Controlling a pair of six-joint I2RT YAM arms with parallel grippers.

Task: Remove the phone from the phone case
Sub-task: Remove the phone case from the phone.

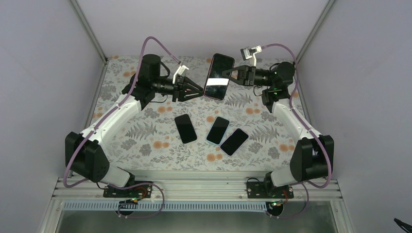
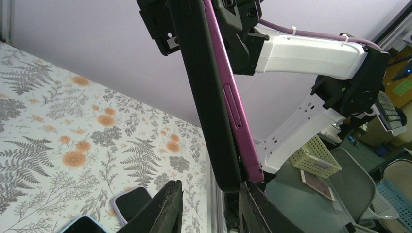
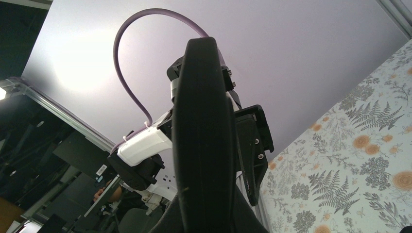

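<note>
The phone (image 1: 218, 76) in its magenta case is held up in the air, tilted, screen facing the top camera. My right gripper (image 1: 234, 75) is shut on its right edge. In the right wrist view the phone (image 3: 204, 141) shows edge-on, black, between my right gripper (image 3: 209, 216). My left gripper (image 1: 200, 92) is open at the phone's lower left edge. In the left wrist view the black phone body (image 2: 201, 97) and the magenta case (image 2: 234, 104) hang just above my left gripper (image 2: 211, 208). One fingertip (image 2: 255, 194) touches the case's lower corner; the other (image 2: 167, 199) stands apart.
Three other phones lie screen up on the floral table: one (image 1: 185, 128) at centre left, one (image 1: 217, 130) in the middle, one (image 1: 234, 141) to its right. Two of them show in the left wrist view (image 2: 131, 204). The enclosure walls and corner posts stand behind.
</note>
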